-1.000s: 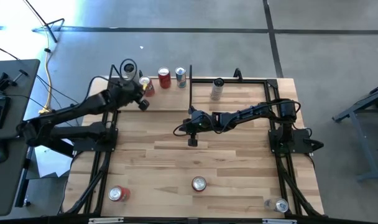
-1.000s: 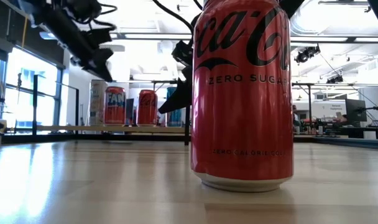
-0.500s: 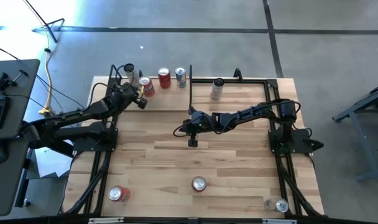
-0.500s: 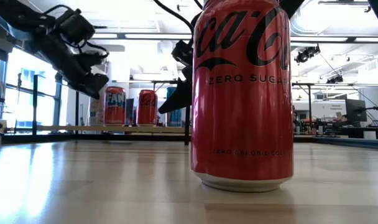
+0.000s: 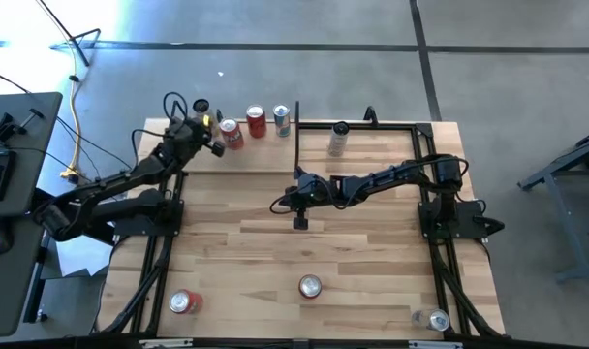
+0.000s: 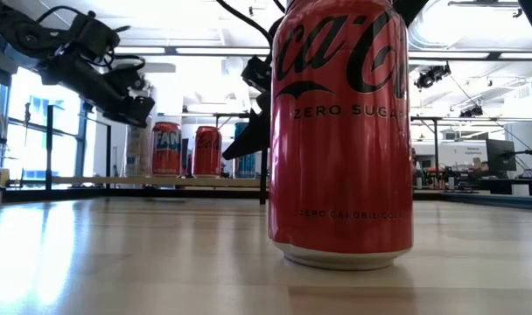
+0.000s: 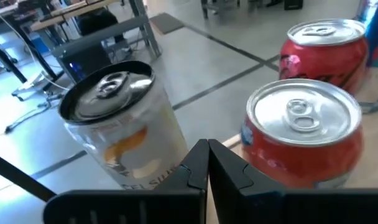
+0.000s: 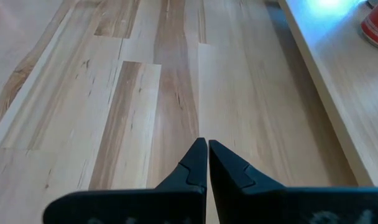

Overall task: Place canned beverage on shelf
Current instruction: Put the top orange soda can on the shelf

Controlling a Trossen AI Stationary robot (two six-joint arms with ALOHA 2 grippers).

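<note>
Pale-wood shelf (image 5: 246,155), four upright cans (image 5: 256,121)

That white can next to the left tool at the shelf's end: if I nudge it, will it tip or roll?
The white can stands upright on the shelf, so a low push would probably slide it. It looks tall for its base, so a high nudge may tip it. Once down, its round body would likely roll. The left tool is shut, empty, beside it.
</note>
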